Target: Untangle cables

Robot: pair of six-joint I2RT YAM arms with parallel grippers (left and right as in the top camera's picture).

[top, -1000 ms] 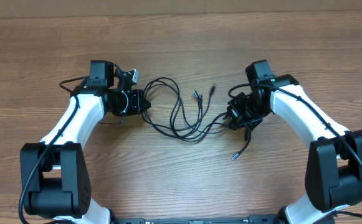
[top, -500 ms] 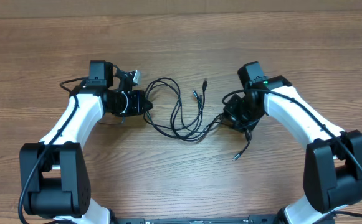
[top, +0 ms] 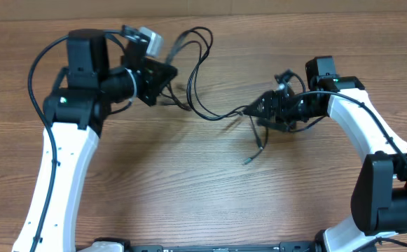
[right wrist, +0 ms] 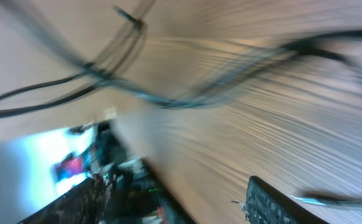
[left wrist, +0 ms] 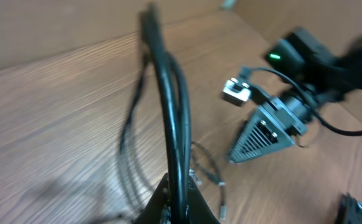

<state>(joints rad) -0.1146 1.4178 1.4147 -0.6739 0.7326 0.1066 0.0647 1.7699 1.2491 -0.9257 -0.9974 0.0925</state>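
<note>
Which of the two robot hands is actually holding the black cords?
The left gripper, raised above the table: the cables run straight out from between its closed jaws. The right gripper sits lower with its jaws apart.

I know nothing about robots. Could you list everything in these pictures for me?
thin black cables with small plug tips: several, tangled, exact count unclear; black; running from the left gripper toward the right one.
wooden table: one; brown; under everything.
robot arms: two; white and black; left and right sides.
left gripper: one; black; raised, shut on the cables.
right gripper: one; black; lower, open, beside the cables.
</note>
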